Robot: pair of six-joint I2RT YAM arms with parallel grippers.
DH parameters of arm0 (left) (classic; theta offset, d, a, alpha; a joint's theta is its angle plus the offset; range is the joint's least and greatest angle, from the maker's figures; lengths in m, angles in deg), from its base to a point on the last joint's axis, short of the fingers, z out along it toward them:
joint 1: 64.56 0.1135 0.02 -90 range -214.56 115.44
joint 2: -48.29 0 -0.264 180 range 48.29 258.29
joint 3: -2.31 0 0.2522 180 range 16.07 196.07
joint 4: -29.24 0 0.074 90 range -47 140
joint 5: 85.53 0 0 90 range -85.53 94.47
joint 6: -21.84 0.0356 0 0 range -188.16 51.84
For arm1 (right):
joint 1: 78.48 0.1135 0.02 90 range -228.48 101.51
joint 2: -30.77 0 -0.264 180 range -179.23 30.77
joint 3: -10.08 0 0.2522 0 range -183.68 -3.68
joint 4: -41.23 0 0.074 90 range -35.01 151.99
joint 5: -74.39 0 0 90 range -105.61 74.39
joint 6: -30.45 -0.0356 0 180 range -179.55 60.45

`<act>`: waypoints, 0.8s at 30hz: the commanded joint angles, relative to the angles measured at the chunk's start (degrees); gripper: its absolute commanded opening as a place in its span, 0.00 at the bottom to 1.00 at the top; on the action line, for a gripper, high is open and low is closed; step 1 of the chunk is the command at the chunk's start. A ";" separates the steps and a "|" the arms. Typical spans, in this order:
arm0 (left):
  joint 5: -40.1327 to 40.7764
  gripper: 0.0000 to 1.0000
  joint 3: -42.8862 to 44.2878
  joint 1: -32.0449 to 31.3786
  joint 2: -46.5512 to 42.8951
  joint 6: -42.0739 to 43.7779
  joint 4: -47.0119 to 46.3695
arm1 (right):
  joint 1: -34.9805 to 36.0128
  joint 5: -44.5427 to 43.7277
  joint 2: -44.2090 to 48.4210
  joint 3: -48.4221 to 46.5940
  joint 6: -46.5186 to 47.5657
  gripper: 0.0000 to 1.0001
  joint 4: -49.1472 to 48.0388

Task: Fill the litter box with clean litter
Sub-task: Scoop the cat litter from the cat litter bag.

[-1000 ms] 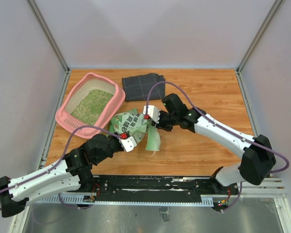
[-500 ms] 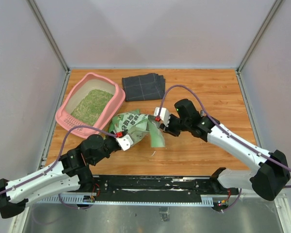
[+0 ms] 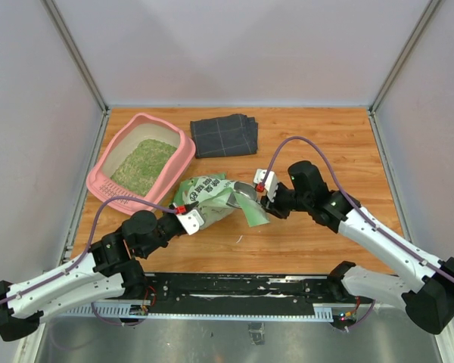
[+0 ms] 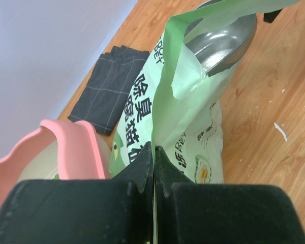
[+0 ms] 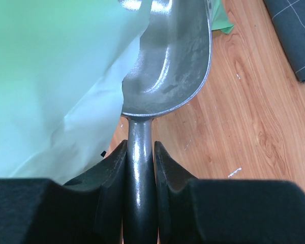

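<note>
Seen from above, my two arms reach over a wooden table [image 3: 325, 144] and meet at a green-and-white printed bag [image 3: 206, 195] near its middle. Only this overhead view takes in the whole pink litter box [image 3: 183, 153] at the far left of the table. It holds a bed of greenish-tan clean litter [image 3: 144, 165], and a folded dark grey cloth [image 3: 224, 134] lies just to its right. My left wrist camera gives the close detail the overhead view lacks. My left gripper [image 4: 153, 165] has its two fingers pressed fully together on a thin edge of the bag. Beyond them the bag's mouth gapes, and the bowl of a grey metal scoop [image 4: 221, 43] sits there, partly behind a green flap. That camera catches only one pink corner of the litter box, just beside the bag. My right wrist camera shows my right gripper [image 5: 140, 162] closed partway, its fingers clamped on either side of the scoop's round handle. The bowl ahead shows bare grey metal and rests against the bag's pale green film. The litter box lies left of and beyond both grippers. It is near the left one and well apart from the right one, and touches neither.
</note>
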 commanded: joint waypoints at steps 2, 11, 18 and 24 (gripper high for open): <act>3.74 0.00 3.22 -0.01 -0.97 0.65 -2.28 | -1.74 0.74 3.72 -1.87 1.89 0.01 -1.96; 5.03 0.00 3.72 0.04 -0.70 0.45 -2.56 | -0.27 -1.95 6.29 -1.31 5.41 0.01 -0.67; 4.77 0.00 4.48 0.04 -0.06 0.44 -2.99 | 2.62 -8.60 10.15 -1.01 8.24 0.01 1.81; -0.31 0.00 4.35 0.03 -0.47 0.70 -4.20 | 5.88 -13.98 4.82 -7.05 8.63 0.01 8.12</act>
